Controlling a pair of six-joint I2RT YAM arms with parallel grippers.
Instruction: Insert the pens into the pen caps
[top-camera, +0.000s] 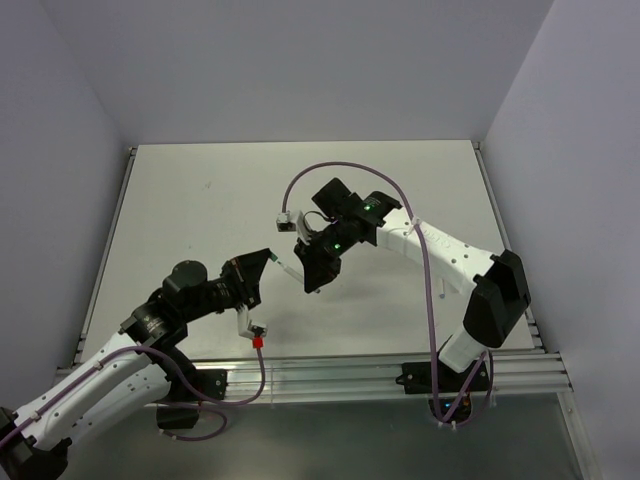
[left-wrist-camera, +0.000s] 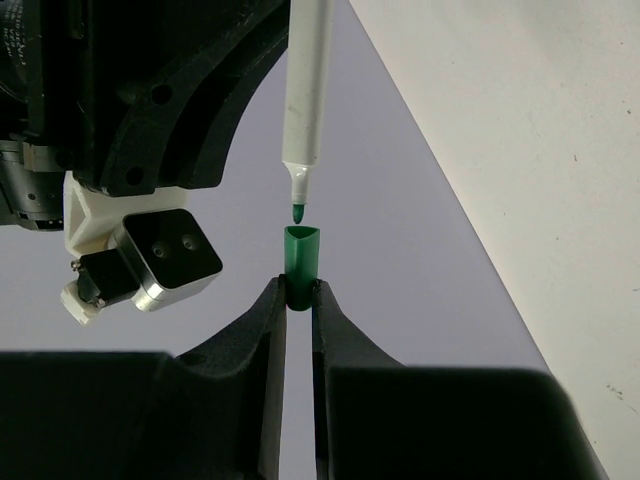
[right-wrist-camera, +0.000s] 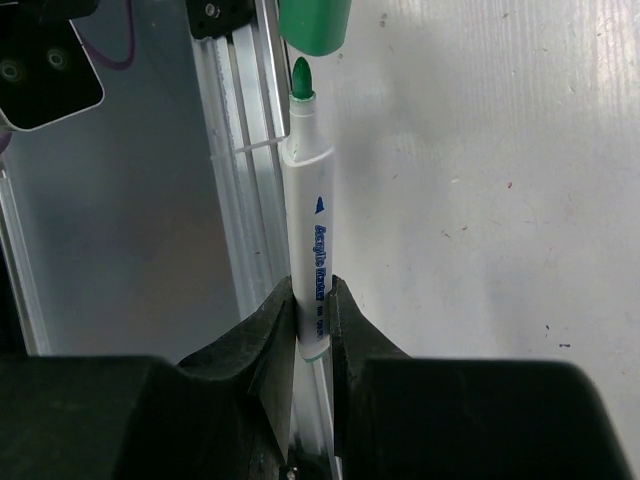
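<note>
My left gripper (left-wrist-camera: 298, 292) is shut on a dark green pen cap (left-wrist-camera: 300, 260), open end facing away from the jaws. My right gripper (right-wrist-camera: 312, 300) is shut on the lower barrel of a white pen (right-wrist-camera: 310, 200) with blue print. The pen's green tip (left-wrist-camera: 298, 212) sits in line with the cap's mouth, a small gap away and not inside it. The right wrist view shows the same cap (right-wrist-camera: 314, 25) just beyond the tip. In the top view both grippers meet above the table's middle, left gripper (top-camera: 268, 262) and right gripper (top-camera: 308, 282), with the pen (top-camera: 287, 268) between them.
A white bracket with a red cable fitting sits on the left arm, below the left gripper. An aluminium rail (top-camera: 330, 375) runs along the near edge. The right arm's wrist and camera housing (left-wrist-camera: 170, 255) hang close to the cap.
</note>
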